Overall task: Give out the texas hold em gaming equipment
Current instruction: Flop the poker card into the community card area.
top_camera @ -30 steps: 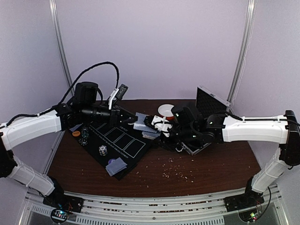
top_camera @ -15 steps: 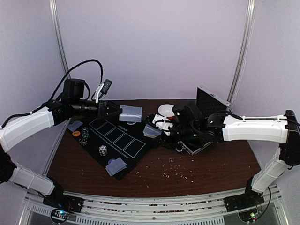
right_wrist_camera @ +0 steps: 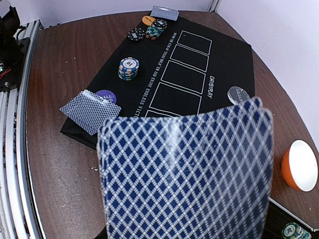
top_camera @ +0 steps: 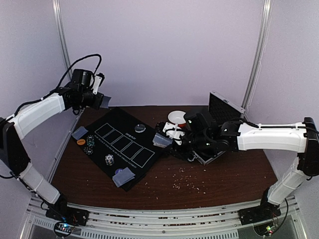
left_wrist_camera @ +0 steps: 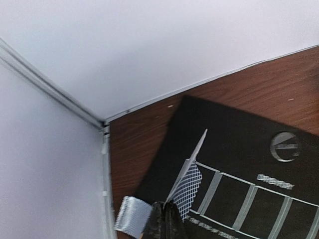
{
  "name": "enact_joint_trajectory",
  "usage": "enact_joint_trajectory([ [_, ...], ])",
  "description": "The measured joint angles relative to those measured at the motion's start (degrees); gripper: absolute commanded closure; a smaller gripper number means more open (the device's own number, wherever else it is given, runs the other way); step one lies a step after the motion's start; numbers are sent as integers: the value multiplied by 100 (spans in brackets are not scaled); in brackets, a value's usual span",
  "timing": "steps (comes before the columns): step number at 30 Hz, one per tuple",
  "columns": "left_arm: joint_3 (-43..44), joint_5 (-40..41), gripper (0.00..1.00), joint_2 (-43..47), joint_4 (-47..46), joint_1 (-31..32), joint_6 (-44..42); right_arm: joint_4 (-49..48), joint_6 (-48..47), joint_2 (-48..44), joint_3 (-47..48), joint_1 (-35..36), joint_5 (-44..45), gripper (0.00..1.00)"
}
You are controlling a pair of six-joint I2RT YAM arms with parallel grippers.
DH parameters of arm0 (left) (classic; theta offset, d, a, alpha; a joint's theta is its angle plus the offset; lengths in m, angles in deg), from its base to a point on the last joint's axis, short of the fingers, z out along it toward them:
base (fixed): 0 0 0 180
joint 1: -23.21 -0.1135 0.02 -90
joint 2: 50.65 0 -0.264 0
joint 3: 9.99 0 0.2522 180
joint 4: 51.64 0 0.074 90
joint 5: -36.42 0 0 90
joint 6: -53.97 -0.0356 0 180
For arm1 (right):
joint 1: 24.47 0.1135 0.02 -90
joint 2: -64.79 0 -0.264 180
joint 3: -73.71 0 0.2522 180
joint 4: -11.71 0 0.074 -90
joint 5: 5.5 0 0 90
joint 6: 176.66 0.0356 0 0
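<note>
two grey-blue-backed playing cards are being pinched edge-on in the closed left gripper (left_wrist_camera: 166,223). they are hanging in the air above the far left corner of the black mat (left_wrist_camera: 234,134), with a small pile of cards (left_wrist_camera: 130,220) lying below and to one side, just off the mat's edge. a thick fan of cards (right_wrist_camera: 187,174) is being clamped by the right gripper (top_camera: 168,137), near the mat's right edge and close to the white bowl (top_camera: 175,117). a chip stack (right_wrist_camera: 128,68) and a grey disc (right_wrist_camera: 238,94) are sitting on the mat. this looks like dealing under way, two cards travelling to a player's spot. the next move probably calls for lowering them flat at that corner of the mat and releasing them.
</note>
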Motion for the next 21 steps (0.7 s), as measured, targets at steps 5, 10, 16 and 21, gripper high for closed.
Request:
enact_joint_trajectory([
  [5,487,1692,100,-1172,61,-2,-673,-4,0,-83,-39,0,-7,61],
  [10,334,2334,100,-1725,-533,-2,-1563,-4,2,-149,-81,0,-11,61],
  [16,1322,3136,100,-2817,-446,0,-1980,4,20,-223,-160,-7,-9,61],
  [21,1447,3421,100,-3220,76,15,-1867,-4,31,-264,-192,-17,-11,61],
])
